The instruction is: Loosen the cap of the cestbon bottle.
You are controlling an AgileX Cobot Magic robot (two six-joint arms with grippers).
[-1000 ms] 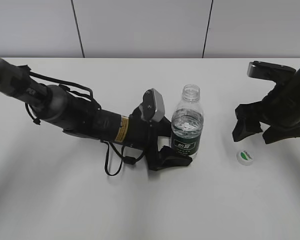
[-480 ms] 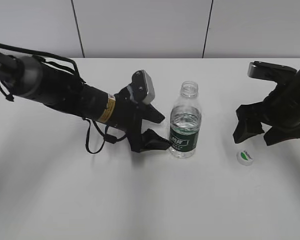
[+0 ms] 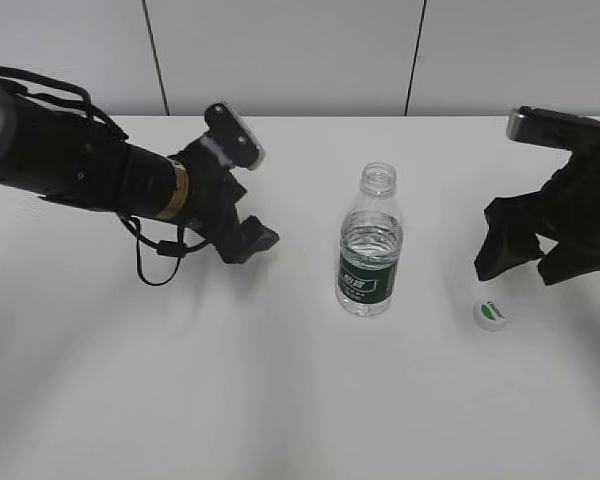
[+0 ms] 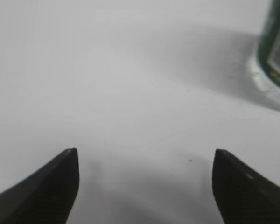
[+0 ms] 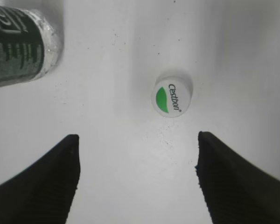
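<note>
The cestbon bottle (image 3: 368, 246) stands open-necked on the counter (image 3: 280, 400), its cap (image 3: 491, 314) lying off to its right, so both my left tool (image 3: 242, 232) and right tool (image 3: 528, 258) hang wide and empty, clear of it.

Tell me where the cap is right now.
The cap lies on the white table, off the bottle, to the bottle's right in the exterior view and just below the open right gripper.
</note>
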